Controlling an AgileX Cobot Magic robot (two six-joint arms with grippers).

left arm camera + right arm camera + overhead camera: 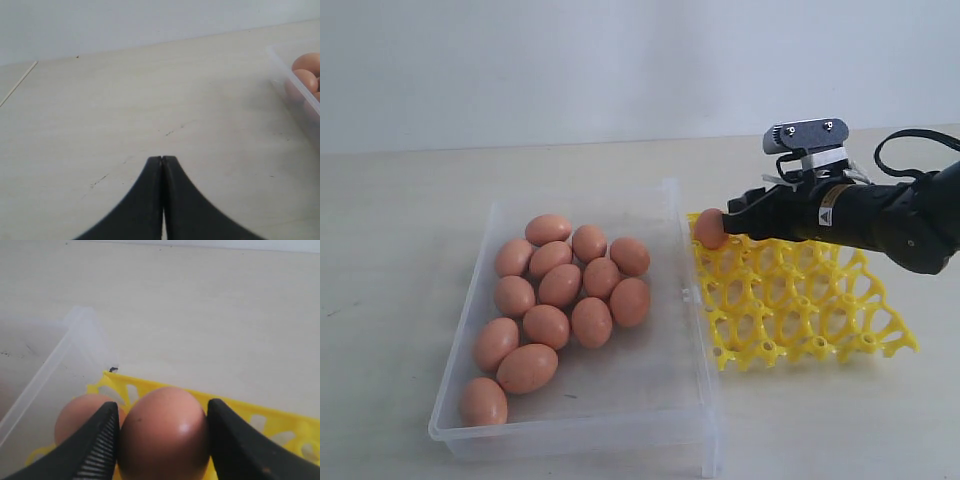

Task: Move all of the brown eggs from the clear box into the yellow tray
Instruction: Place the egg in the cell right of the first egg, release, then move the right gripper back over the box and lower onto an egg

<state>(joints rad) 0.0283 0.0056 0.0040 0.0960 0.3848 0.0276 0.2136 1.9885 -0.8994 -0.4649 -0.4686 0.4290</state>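
- Right claw (163, 410) first: its jaws are spread wide around a brown egg (160, 445), ribbed pads pressing both flanks. It hangs low over the corner of the yellow tray (800, 300) nearest the clear box (640, 385).
- Just beside one finger, a second egg (75, 420) shows over that same corner. It looks seated in a cup, though I cannot tell for sure.
- Big worry here: that neighbour sits so close that an opening finger could shove it. The carried egg could also knock against it on the way down, and shell on shell could crack.
- Another one: let go off-centre, onto a rib of the lattice rather than into a cup, and the egg may tip out and roll across the table (400, 200).
- Squeeze harder and the shell could give; slacken early and it drops.
- The box's wall stands right against the tray edge, so the claw has little room on that side.
- Out in the box, more than a dozen brown eggs (560, 285) lie bunched and touching. Plenty of work left, by my reckoning.
- Left claw (162, 167): pinched together, empty, over bare table well clear of the action, with the box's edge off to one side. Nothing of it blocks the tray.
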